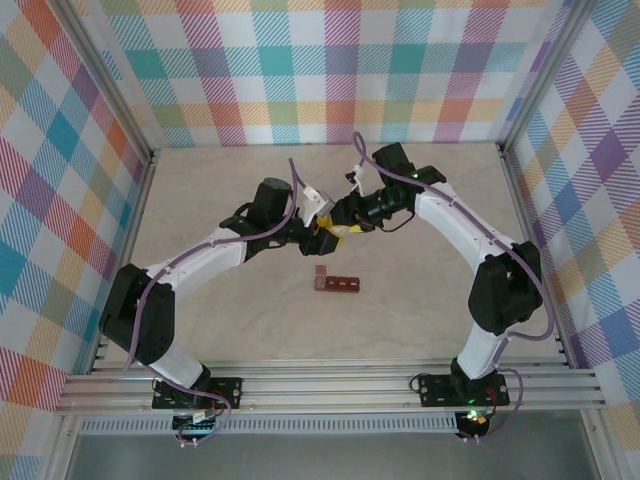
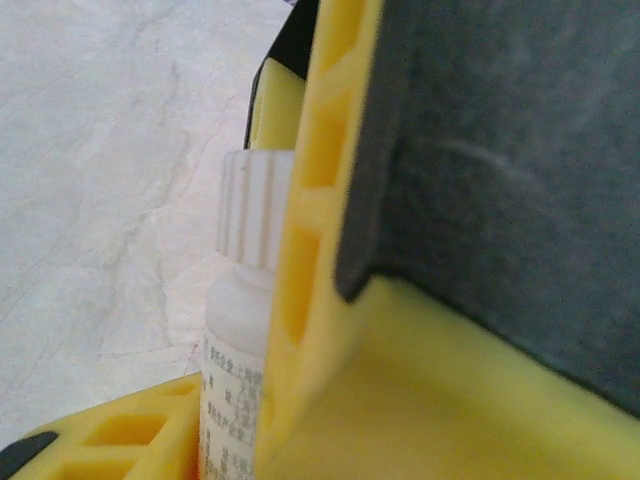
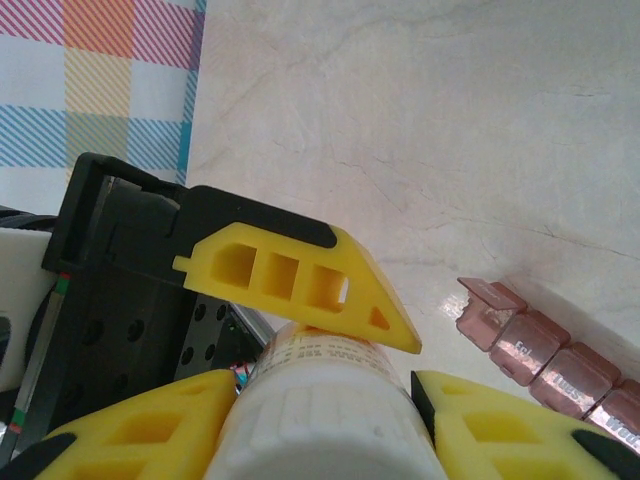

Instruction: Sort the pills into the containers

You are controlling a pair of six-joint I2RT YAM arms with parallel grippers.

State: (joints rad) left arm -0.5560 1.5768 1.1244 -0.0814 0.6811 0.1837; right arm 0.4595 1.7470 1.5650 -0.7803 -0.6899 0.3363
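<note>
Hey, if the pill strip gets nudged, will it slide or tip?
Likely slides: the strip lies low and flat on the smooth table. Small, thin plastic, so probably light. Its raised end lid may snap shut if bumped.

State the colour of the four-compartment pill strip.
Dark red-brown plastic strip; clearest in the right wrist view.

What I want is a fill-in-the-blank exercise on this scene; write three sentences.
1. The right hand grips a ____ bottle.
2. The red-brown container strip has ____ compartments.
3. One end compartment's ____ stands open.
Missing words: white, four, lid.
</note>
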